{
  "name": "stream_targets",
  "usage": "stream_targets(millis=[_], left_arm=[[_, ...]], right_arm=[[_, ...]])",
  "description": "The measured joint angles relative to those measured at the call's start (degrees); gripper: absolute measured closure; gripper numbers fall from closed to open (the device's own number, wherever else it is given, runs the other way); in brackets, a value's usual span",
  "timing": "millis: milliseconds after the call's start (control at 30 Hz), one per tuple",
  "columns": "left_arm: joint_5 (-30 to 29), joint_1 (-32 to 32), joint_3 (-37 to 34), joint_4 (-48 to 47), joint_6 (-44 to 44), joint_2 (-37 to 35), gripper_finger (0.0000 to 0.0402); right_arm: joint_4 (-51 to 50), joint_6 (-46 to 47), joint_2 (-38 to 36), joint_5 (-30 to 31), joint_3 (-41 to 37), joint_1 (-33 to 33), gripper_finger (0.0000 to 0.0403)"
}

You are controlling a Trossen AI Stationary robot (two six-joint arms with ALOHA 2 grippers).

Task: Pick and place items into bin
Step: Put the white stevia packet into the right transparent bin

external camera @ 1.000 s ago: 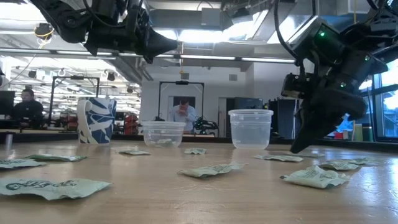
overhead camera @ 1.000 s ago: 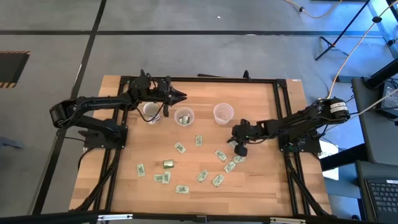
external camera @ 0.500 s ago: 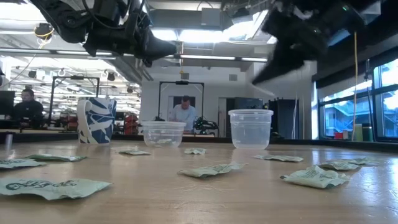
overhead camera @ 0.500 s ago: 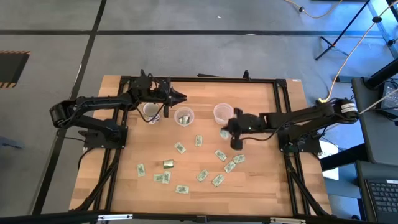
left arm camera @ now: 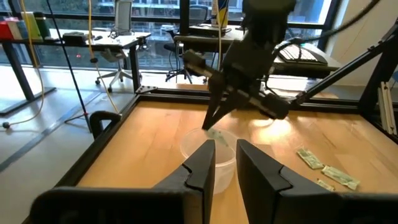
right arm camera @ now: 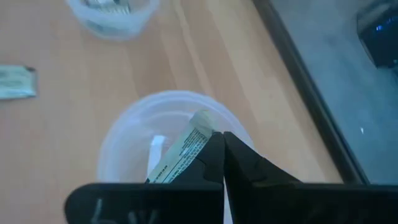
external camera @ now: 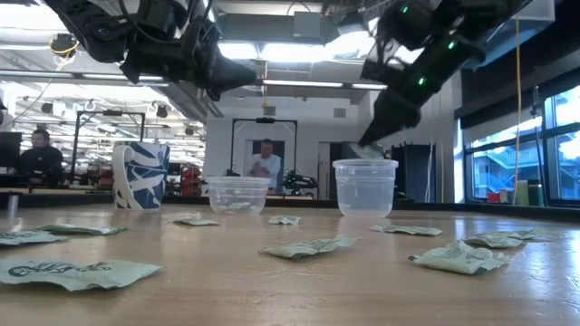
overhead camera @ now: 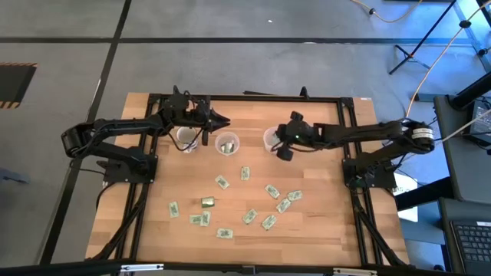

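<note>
The packets have dark print on them, but it is too small to read. The right gripper [right arm camera: 219, 144] is pinched shut on one green-and-white packet [right arm camera: 184, 149] and holds it right over the clear cup [overhead camera: 273, 139] at about one o'clock on the table — the packet's low end hangs inside the cup's rim. A second ago this gripper was down among the loose packets [overhead camera: 273, 192] at about four o'clock; now it is up at the cup. The other packets lie flat on the table [overhead camera: 322, 222], from eight to four o'clock, and one gold packet [overhead camera: 207, 202] sits at about seven o'clock. The middle cup [overhead camera: 226, 143] at twelve o'clock has packets in it. The left gripper [overhead camera: 223, 119] hangs above the blue-and-white mug [overhead camera: 186, 138] at eleven o'clock, in the same place as before — its fingers [left arm camera: 205, 163] stand a little apart and hold nothing.
</note>
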Motion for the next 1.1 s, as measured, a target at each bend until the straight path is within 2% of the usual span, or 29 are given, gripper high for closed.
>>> stream_targets(millis=[200, 400, 600, 767, 967, 1100], left_arm=[[0.0, 0.0, 0.0, -0.6, 0.1, 0.0, 0.0340], [0.0, 0.0, 0.0, -0.6, 0.1, 0.0, 0.0341], [0.0, 0.0, 0.0, -0.5, -0.3, 0.0, 0.0341], [0.0, 0.0, 0.0, -0.5, -0.3, 0.0, 0.0341], [0.0, 0.0, 0.0, -0.5, -0.3, 0.0, 0.0341], [0.0, 0.0, 0.0, -0.5, -0.3, 0.0, 0.0341]], right_arm=[[0.2, 0.1, 5.5, -0.2, 0.0, -1.1, 0.0402], [0.0, 0.1, 6.5, -0.7, 0.0, -1.1, 0.0394], [0.0, 0.1, 6.5, -0.7, 0.0, -1.1, 0.0363], [-0.2, 0.2, 5.5, -0.7, 0.0, -1.1, 0.0313], [-11.1, 6.5, -0.5, -0.6, 3.9, 0.0, 0.0275], [-21.2, 9.1, -5.4, -9.5, 7.1, 3.7, 0.0273]])
